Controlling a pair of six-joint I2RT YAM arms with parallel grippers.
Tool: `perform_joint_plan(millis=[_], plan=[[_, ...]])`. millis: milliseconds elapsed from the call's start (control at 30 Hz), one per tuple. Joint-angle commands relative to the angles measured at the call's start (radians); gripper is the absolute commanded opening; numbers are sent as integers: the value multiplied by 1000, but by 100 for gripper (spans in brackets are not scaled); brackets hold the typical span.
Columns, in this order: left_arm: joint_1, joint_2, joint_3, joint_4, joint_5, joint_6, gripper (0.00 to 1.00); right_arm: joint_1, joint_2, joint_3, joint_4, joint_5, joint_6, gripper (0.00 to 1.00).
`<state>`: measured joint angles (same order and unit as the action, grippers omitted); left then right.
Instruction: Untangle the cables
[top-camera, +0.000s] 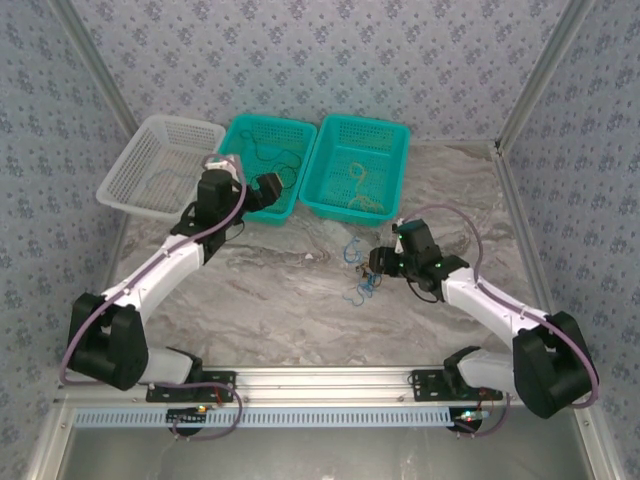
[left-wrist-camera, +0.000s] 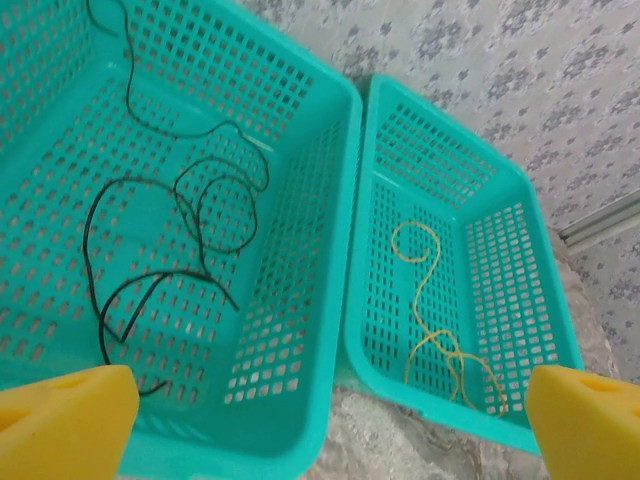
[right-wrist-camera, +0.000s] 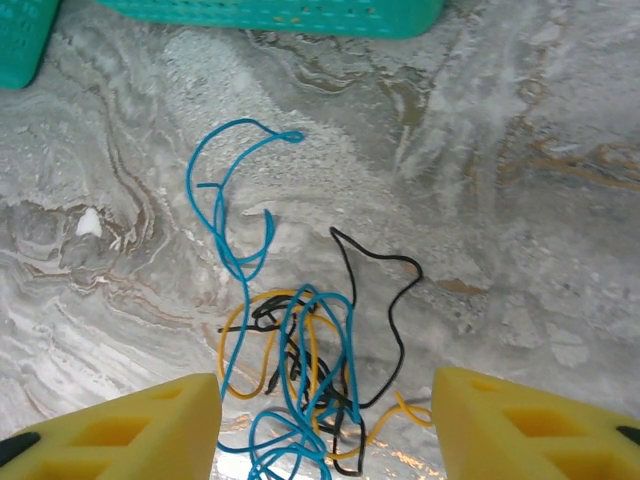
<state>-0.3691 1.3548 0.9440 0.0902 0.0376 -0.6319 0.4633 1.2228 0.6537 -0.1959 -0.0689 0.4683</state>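
A small tangle of blue, yellow and black cables lies on the marble table, also seen from above as the tangle. My right gripper hovers open right over it, its yellow fingers on either side, nothing held. A loose black cable lies in the middle teal basket; a yellow cable lies in the right teal basket. My left gripper is open above the front rims of these two baskets, holding nothing.
A white mesh basket stands at the back left beside the teal baskets. Marble table surface stretches between the arms. Patterned walls and metal frame posts close in the sides and back.
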Motion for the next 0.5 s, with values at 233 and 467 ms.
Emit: perform_joint_plan(millis=[233,467], plan=[[33,-135,-111,23,-52,-13,99,42,100,104,-73,-60,-102,43],[100,-211,-180,23,-56,-58,99,68,163,137,-99,17,-93,36]])
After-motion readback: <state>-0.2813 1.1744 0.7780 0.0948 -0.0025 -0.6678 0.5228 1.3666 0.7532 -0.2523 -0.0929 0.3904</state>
